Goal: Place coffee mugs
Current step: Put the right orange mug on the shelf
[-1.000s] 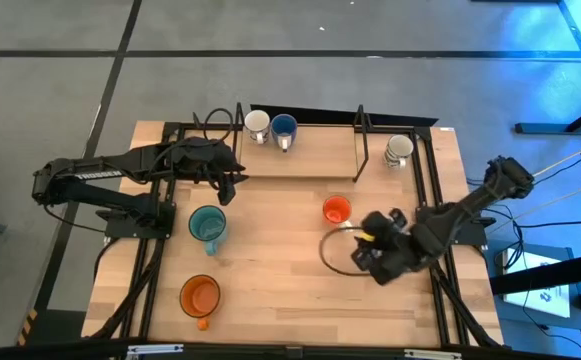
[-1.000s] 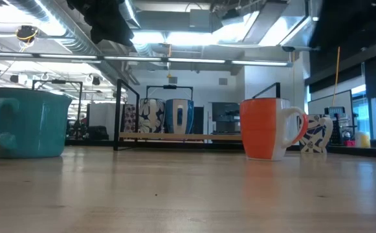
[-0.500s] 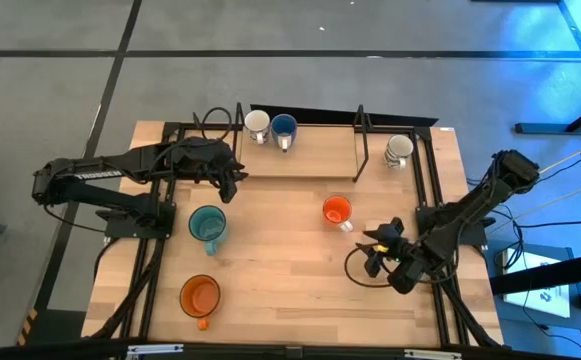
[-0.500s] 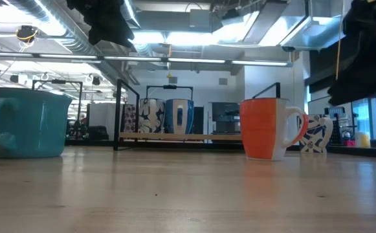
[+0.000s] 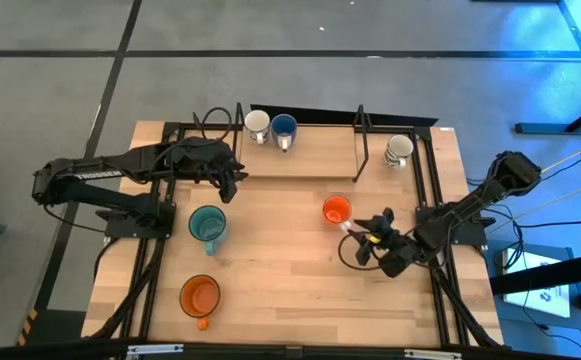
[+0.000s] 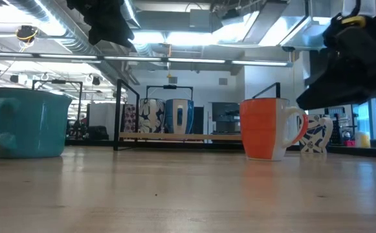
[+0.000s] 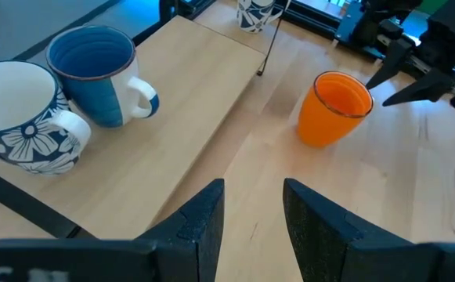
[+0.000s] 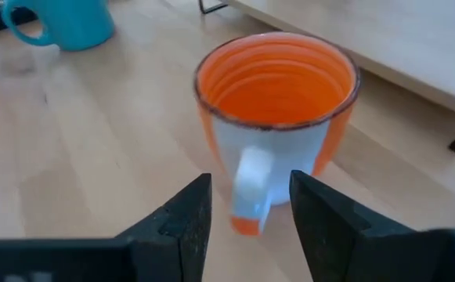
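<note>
An orange mug (image 5: 336, 210) stands upright on the table right of centre, its white handle (image 8: 250, 188) turned toward my right gripper (image 5: 358, 238). That gripper is open and low. In the right wrist view its fingers stand on either side of the handle without touching it. My left gripper (image 5: 235, 176) hovers open above the table near the far left, over nothing. A teal mug (image 5: 207, 226) and a second orange mug (image 5: 200, 296) stand on the left half. A floral white mug (image 5: 257, 124) and a dark blue mug stand on the raised board, and another white mug stands on the table to the right of it.
The raised wooden board (image 5: 310, 160) runs along the far edge, with thin black metal posts (image 5: 362, 150) standing on it. Black frame rails (image 5: 425, 190) border the table's left and right sides. Bare wood lies in the middle and toward the near edge.
My right gripper has come down and moved from the near right toward the orange mug, tipping from steeply downward toward level. It now shows at the right of the low view. No mug has moved.
</note>
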### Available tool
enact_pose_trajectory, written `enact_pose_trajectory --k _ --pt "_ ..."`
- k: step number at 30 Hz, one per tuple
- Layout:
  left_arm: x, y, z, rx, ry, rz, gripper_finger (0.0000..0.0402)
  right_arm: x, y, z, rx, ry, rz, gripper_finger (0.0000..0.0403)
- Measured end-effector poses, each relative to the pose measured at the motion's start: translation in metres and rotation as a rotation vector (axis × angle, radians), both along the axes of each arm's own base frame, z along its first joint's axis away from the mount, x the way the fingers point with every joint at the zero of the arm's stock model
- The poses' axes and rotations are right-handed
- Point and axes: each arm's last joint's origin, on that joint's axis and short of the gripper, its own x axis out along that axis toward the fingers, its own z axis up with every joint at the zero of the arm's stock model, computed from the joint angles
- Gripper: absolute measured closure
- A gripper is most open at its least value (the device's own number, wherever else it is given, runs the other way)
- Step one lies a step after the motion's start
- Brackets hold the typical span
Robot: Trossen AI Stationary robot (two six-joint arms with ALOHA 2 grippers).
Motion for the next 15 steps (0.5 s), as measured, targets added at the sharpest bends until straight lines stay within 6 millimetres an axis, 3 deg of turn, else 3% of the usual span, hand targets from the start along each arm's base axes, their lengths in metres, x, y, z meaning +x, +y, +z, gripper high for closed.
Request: enact_pose_trajectory --k 6,15 --pt "0.0 0.001 0.0 0.023 0.005 0.036 0.0276 0.006 -0.006 -0.004 -0.003 0.014 -0.03 0.0246" --pt "0.0 0.001 0.0 0.027 0.005 0.041 0.0276 0.019 -0.001 -0.028 -0.046 0.033 -0.038 0.0247"
